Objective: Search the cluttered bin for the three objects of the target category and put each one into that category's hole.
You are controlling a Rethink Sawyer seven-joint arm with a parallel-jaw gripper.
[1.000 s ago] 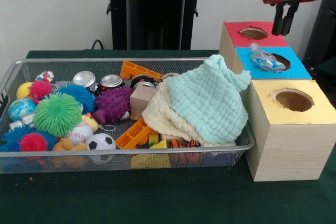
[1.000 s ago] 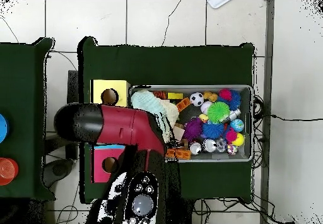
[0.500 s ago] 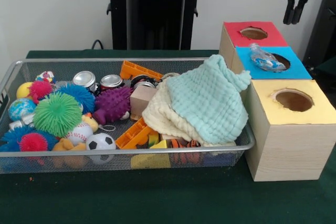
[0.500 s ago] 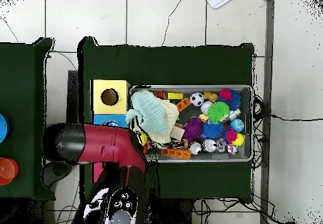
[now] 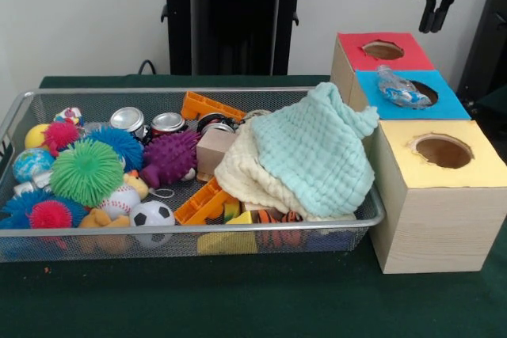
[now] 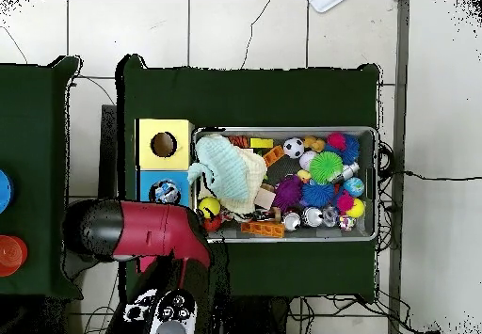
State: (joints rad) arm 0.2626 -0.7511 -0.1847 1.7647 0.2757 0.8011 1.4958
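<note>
Up front, the gripper (image 5: 434,15) hangs high at the far right, fingers nearly together and empty, while a clear plastic bottle (image 5: 400,89) lies across the blue box's hole (image 5: 425,93), unsunk. From overhead, that bottle (image 6: 167,192) looks light and slick; I'd pinch its middle.

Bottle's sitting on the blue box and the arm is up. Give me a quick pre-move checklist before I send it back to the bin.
1. Plastic bottle fully through the blue box hole: not ok, it lies across the opening, partly on the top.
2. Gripper empty: ok, nothing hangs from it; it hovers above the red box.
3. Path from gripper to wire bin free: ok, nothing stands between them.
4. More bottles visible in the bin: cannot tell, the cloths cover its box-side end.
5. Cans and spiky balls settled inside the bin: ok.
6. Yellow box hole unblocked: ok.
</note>
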